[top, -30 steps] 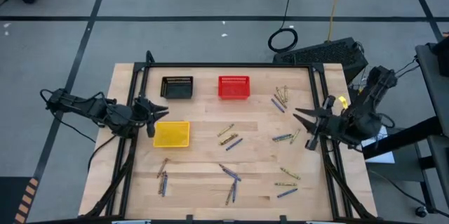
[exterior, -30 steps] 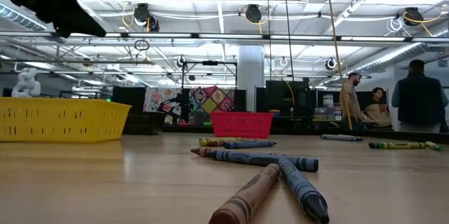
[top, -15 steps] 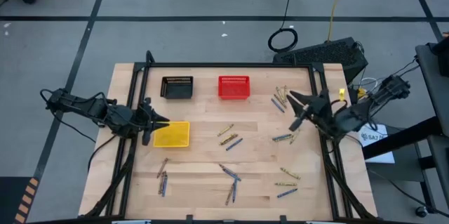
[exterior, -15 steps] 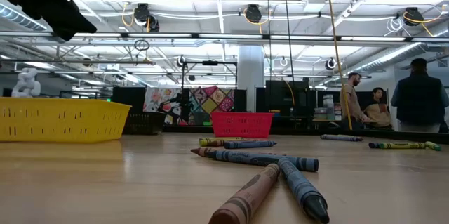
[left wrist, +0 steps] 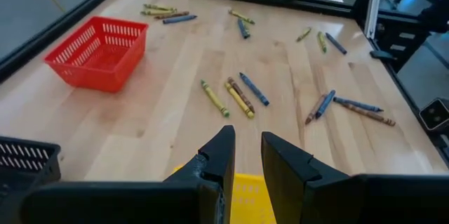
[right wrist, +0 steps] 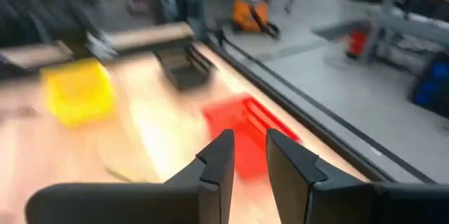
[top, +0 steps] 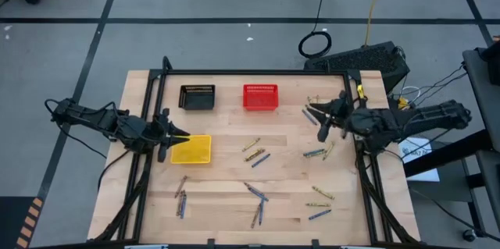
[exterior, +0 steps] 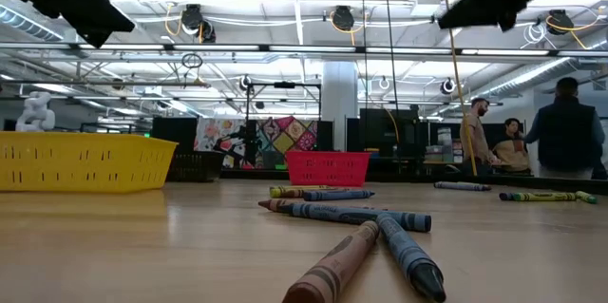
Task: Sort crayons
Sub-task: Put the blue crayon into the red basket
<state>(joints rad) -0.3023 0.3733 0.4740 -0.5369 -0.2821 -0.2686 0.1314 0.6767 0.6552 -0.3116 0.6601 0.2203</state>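
Nearest me, the crayons (top: 254, 193) lie loose on the table (top: 226, 222): a crossed bunch in the near middle, three near left, more near right, none of them disturbed in the last second. Further in, my left claw (top: 181, 135) hovers at the left edge of the yellow basket (top: 191, 149), fingers (left wrist: 219, 155) a narrow gap apart, nothing between them, and it has shifted a little. The bigger change is on the right: my right claw (top: 316, 121) has swung from the table's right edge inward and toward the far side, and now hangs high over the far-right crayon cluster (top: 313, 108), slightly parted, gripping nothing. I read that as lining up for a pick there. Furthest off, the black basket (top: 197, 97) and red basket (top: 260, 97) look empty, so sorting has hardly begun.
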